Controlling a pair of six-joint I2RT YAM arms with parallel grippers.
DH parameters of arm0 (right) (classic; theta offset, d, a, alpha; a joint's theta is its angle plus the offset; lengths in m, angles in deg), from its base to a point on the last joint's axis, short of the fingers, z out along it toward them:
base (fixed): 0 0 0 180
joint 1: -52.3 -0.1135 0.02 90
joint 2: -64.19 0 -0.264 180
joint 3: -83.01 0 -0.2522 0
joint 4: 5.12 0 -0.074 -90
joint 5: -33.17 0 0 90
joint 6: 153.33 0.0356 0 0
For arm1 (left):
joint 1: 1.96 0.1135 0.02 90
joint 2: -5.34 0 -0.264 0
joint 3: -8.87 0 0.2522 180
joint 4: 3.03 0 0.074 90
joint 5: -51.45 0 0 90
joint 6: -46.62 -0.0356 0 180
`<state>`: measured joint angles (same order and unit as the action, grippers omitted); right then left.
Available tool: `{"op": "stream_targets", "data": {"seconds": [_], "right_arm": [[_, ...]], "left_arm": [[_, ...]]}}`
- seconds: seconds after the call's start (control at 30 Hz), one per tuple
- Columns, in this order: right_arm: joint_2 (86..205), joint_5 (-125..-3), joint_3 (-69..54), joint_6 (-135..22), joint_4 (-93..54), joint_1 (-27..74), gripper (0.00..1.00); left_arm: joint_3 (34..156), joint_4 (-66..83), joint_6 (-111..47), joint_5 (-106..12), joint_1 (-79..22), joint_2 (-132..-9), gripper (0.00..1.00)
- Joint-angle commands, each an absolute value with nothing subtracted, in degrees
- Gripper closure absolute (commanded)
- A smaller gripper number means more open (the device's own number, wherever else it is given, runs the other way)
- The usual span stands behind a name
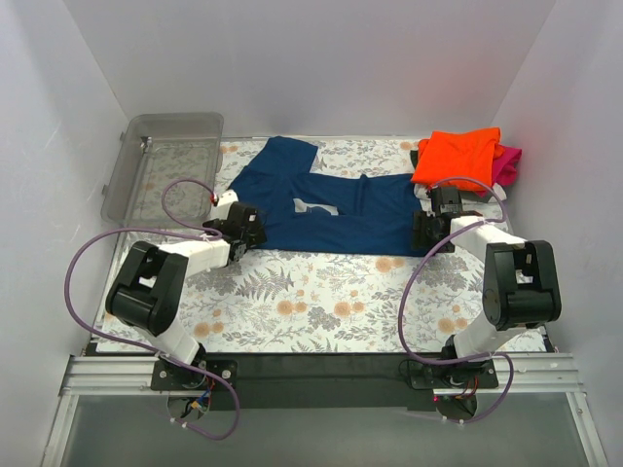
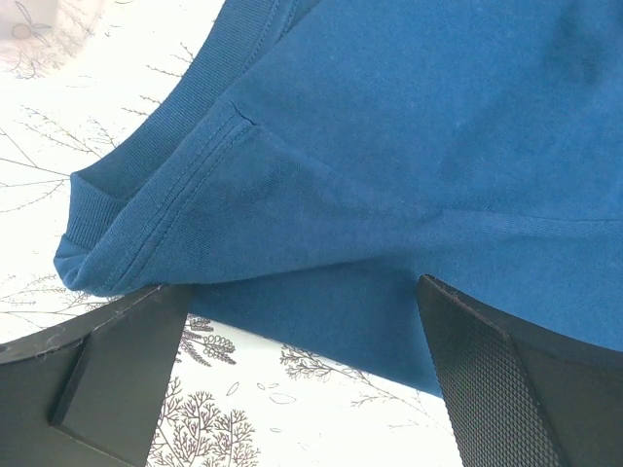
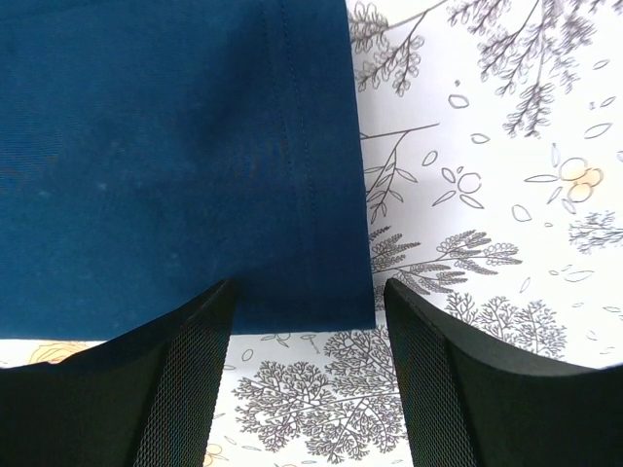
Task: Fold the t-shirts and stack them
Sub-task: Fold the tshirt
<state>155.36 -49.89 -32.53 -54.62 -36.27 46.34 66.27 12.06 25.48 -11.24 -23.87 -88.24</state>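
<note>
A navy blue cloth t-shirt (image 1: 336, 209) lay spread across the middle of a table covered in a floral-print tablecloth (image 1: 321, 302). 1 sleeve reached toward the far edge and a pale grey chest print (image 1: 313, 207) showed near the shirt's centre. The left gripper (image 1: 248, 226) sat low at the shirt's left end, its 2 black fingers (image 2: 117, 370) spread wide and released. The ribbed collar (image 2: 146, 126) and a bunched shoulder seam lay just ahead of the tips. The right gripper (image 1: 433, 229) was down at the shirt's right end, its jaws apart and gripping nothing. Seen from the wrist camera, the corner of the stitched hem (image 3: 311, 195) lay flat on the tablecloth between the 2 textured pads (image 3: 185, 389). At the far right corner of the table, just beyond the right gripper, a folded bright orange t-shirt (image 1: 456, 156) rested on top of a folded magenta t-shirt (image 1: 508, 163). A clear plastic bin (image 1: 122, 180) sat at the far left, well apart from that stack.
</note>
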Motion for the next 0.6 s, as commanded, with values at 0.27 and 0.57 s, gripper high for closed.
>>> {"op": "stream_targets", "data": {"seconds": [0.27,0.57], "right_arm": [[158.8,-51.4,-33.7,-53.6,-36.7,46.8,0.52],[157.3,-49.0,-33.9,-54.8,-40.7,46.8,0.99]], "left_arm": [[63.9,14.5,26.1,-11.7,-23.7,-80.5,0.07],[64.0,14.9,26.8,-14.7,-23.7,-79.6,0.07]]}}
